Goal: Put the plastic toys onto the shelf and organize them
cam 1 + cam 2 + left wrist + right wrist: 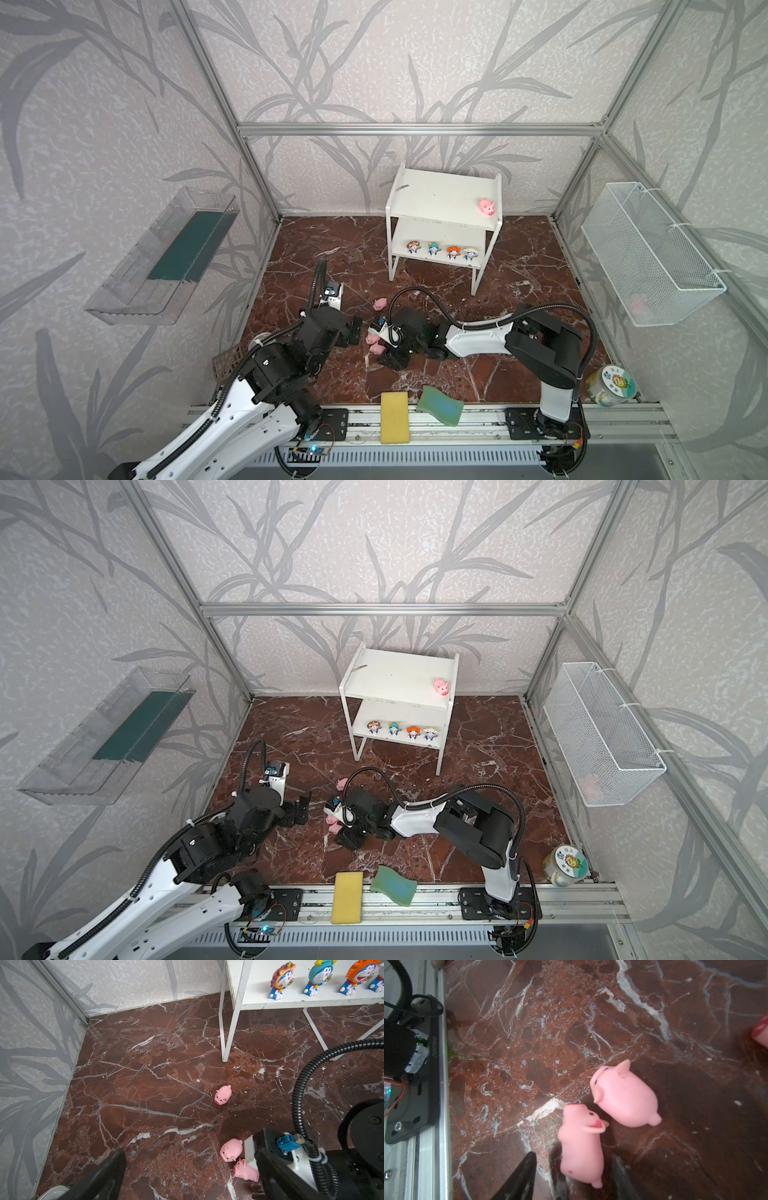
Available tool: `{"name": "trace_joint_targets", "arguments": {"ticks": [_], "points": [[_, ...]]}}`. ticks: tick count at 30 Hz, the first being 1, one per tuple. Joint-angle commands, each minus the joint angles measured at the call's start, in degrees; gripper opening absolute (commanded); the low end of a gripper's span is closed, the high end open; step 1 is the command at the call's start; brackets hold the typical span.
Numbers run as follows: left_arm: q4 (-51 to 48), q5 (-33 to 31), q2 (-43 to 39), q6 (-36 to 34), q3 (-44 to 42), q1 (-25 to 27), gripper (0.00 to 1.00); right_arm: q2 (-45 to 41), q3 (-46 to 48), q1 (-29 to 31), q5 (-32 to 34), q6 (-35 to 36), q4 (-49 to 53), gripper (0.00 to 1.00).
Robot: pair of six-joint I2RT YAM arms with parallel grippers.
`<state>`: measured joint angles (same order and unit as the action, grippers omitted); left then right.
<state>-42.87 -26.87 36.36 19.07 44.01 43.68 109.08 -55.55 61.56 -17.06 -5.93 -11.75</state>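
My right gripper (pixel 572 1155) is down at the marble floor (pixel 512 1047), jaws parted either side of one pink pig (pixel 581 1147) with a gap showing, no pinch; a second pig (pixel 627 1097) lies just beside it and a third pig (pixel 223 1095) sits apart, nearer the shelf (pixel 432 195). My left gripper (pixel 190 1153) hangs spread wide. On the shelf: fourth pig (pixel 487 206) at the right end of the top board, four figurines (pixel 433 248) upright in a row on the lower board.

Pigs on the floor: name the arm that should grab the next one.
Right. The right gripper has its jaws either side of one pig; the left gripper hangs open, touching no pig.
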Motion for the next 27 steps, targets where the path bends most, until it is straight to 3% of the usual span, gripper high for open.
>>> {"name": "trace_joint_targets", "arguments": {"ticks": [1,7,13,20,27], "points": [[0.1,-0.2,-0.1,0.1,-0.5,-0.5,0.99,1.0,-0.8,0.3,-0.6,0.5,0.4,0.51],[0.1,-0.2,-0.1,0.1,-0.5,-0.5,0.99,-0.2,-0.3,0.3,2.0,1.1,0.0,0.34],[0.2,0.1,0.1,0.2,-0.6,-0.6,0.99,-2.4,1.5,0.1,5.8,2.0,-0.5,0.25],[0.3,0.3,0.3,0.3,-0.5,-0.6,0.99,-7.9,6.0,-1.9,10.5,3.9,1.8,0.23],[0.8,0.5,0.8,0.2,-0.5,-0.7,0.99,-14.7,8.0,-4.3,25.5,8.8,13.5,0.23]]}}
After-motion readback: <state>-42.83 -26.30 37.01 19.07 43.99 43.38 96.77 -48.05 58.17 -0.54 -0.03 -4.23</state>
